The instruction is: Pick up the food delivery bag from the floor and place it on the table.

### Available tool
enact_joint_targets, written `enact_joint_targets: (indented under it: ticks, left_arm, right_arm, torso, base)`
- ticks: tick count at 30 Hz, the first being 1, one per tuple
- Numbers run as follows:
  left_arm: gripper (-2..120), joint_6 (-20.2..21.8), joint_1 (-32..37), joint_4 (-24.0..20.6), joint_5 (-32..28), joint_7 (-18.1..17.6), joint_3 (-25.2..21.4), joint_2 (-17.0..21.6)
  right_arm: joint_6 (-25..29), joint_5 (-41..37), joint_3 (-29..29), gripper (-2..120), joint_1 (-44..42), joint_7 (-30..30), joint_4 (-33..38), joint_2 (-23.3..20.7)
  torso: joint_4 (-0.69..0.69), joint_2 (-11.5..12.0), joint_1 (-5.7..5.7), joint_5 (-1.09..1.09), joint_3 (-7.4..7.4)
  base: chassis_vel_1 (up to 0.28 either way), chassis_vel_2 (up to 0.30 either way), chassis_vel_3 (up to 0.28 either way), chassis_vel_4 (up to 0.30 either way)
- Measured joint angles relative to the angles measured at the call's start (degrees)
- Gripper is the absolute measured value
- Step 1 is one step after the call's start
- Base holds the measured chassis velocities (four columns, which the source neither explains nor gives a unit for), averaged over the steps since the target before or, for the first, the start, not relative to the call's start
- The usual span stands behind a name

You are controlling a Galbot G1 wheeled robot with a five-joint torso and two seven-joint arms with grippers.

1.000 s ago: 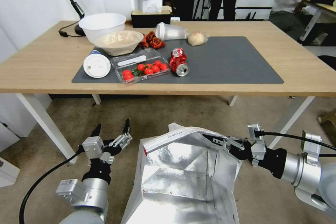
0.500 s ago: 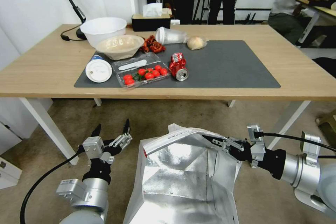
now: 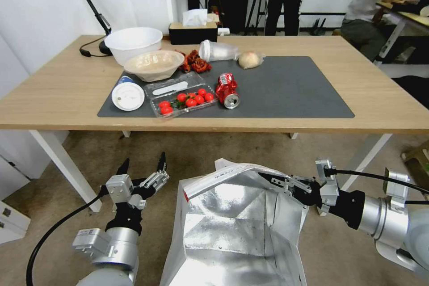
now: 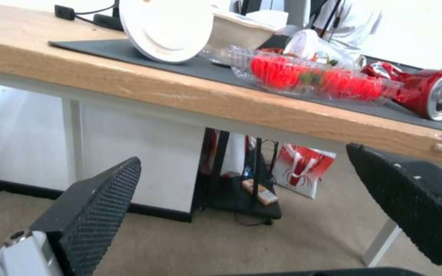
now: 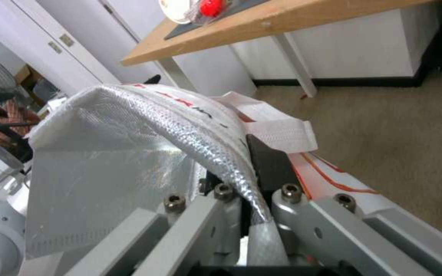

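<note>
The food delivery bag [image 3: 232, 228] stands open at the bottom centre of the head view, its silver foil lining facing up; its base is out of view. My right gripper [image 3: 273, 179] is shut on the bag's upper right rim. The right wrist view shows the foil rim [image 5: 180, 126] pinched in that gripper [image 5: 244, 168], with a white loop handle [image 5: 277, 130] beside it. My left gripper [image 3: 142, 166] hangs open to the left of the bag, apart from it, with nothing between its fingers [image 4: 96, 214]. The table [image 3: 58, 94] lies ahead, above the carpeted floor [image 3: 223, 147].
On the table lie two bowls [image 3: 134, 42], a tomato box [image 3: 183, 98], a crushed red can [image 3: 227, 90], a lid [image 3: 128, 96] and a tipped cup [image 3: 219, 50]. White table legs [image 3: 58, 161] stand left. Another red-and-white bag [image 4: 303, 168] sits under the table.
The whole head picture has shifted, with the table now lower in it, so the camera has moved. Both grippers and the bag keep their places in the picture.
</note>
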State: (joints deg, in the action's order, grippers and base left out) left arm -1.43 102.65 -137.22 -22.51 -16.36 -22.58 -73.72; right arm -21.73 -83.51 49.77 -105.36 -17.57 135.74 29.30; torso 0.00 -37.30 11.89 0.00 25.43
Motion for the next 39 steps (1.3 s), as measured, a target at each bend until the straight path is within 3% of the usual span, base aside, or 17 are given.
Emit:
enact_joint_targets:
  ticks: [39]
  left_arm:
    - [100, -0.23, 0.16, -0.43, -0.17, -0.12, -0.01, 0.30]
  right_arm:
    - [0.00, 0.66, -0.11, 0, -0.28, -0.26, 0.15, 0.49]
  torso:
    - [0.00, -9.79, 4.04, 0.00, 5.74]
  base:
    - [0.000, 0.000, 0.000, 0.000]
